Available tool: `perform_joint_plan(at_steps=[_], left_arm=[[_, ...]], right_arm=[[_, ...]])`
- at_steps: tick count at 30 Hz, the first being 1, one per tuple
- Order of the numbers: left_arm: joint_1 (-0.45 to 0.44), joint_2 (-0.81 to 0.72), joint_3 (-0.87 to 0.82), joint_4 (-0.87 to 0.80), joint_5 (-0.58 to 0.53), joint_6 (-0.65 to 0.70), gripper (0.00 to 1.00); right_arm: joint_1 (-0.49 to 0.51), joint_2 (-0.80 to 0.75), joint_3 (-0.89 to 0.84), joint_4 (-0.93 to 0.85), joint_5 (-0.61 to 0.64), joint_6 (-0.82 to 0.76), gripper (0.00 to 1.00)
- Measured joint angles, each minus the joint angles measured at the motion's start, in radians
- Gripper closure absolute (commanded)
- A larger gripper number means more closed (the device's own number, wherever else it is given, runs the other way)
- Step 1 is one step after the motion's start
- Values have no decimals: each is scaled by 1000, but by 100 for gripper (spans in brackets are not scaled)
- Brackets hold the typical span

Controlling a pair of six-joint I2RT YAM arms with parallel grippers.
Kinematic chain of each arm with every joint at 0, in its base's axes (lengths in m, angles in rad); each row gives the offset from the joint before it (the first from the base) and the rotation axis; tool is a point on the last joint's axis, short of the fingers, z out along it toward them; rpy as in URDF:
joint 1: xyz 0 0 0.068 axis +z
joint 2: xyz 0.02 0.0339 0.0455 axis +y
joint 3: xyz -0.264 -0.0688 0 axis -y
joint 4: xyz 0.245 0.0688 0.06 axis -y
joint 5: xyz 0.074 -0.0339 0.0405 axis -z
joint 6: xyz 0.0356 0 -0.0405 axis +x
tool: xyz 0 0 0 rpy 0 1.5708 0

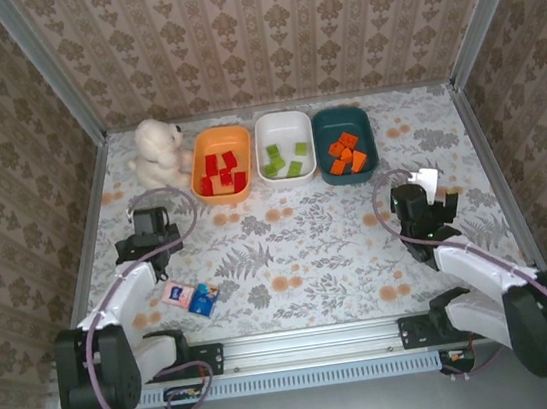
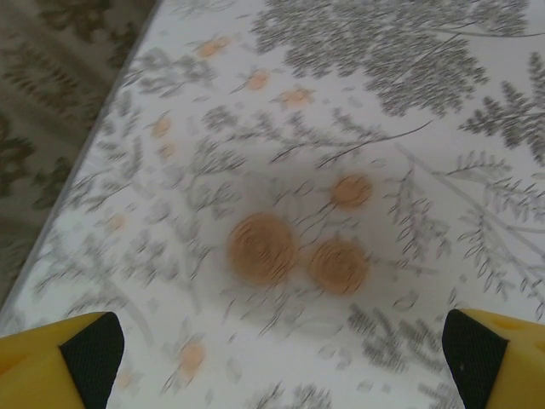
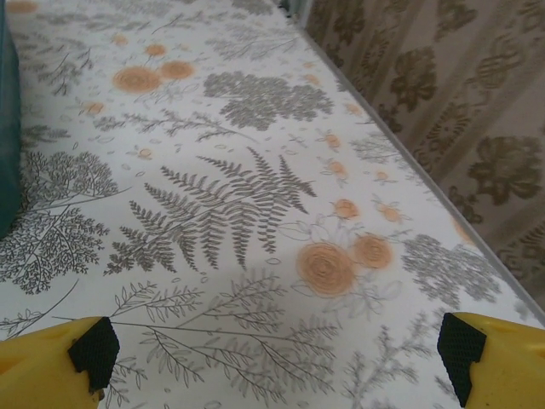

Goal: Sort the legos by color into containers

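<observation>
Three containers stand in a row at the back of the table. The orange tray [image 1: 218, 131] holds several red legos [image 1: 221, 171]. The white tray [image 1: 280, 117] holds lime green legos [image 1: 286, 158]. The dark teal tray [image 1: 358, 118] holds several orange legos [image 1: 345, 153], and its wall shows at the left edge of the right wrist view [image 3: 4, 128]. My left gripper [image 1: 150, 221] [image 2: 281, 349] hangs open over bare patterned cloth, left of the orange tray. My right gripper [image 1: 432, 194] [image 3: 277, 349] is open too, in front and to the right of the teal tray, with nothing between its fingers.
A white plush toy [image 1: 160, 151] sits next to the orange tray at the back left. A pink packet [image 1: 175, 295] and a blue packet [image 1: 203, 299] lie near the front left, beside the left arm. Patterned walls close in the table on three sides.
</observation>
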Motion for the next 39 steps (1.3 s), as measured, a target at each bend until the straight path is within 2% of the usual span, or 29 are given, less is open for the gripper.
perform_joint_plan(at_steps=[8, 11, 15, 18, 20, 23, 29, 39], left_arm=[[74, 254, 18, 342, 167, 94, 0], [97, 321, 34, 459, 233, 116, 0], [106, 360, 37, 576, 312, 150, 0], [102, 349, -72, 795, 336, 168, 0], [100, 353, -179, 934, 328, 171, 0], [99, 371, -217, 960, 316, 172, 0], [88, 375, -168, 1009, 305, 172, 0], [86, 375, -168, 1014, 298, 174, 0]], right_arm=[[-129, 237, 18, 325, -237, -116, 0], [-180, 327, 35, 451, -315, -115, 0], [-205, 367, 32, 522, -400, -116, 0], [-205, 395, -42, 721, -439, -119, 0], [-204, 418, -98, 790, -443, -117, 0], [-204, 427, -108, 798, -442, -116, 0], [-187, 432, 16, 742, -440, -119, 0], [-183, 432, 18, 729, -440, -120, 0]])
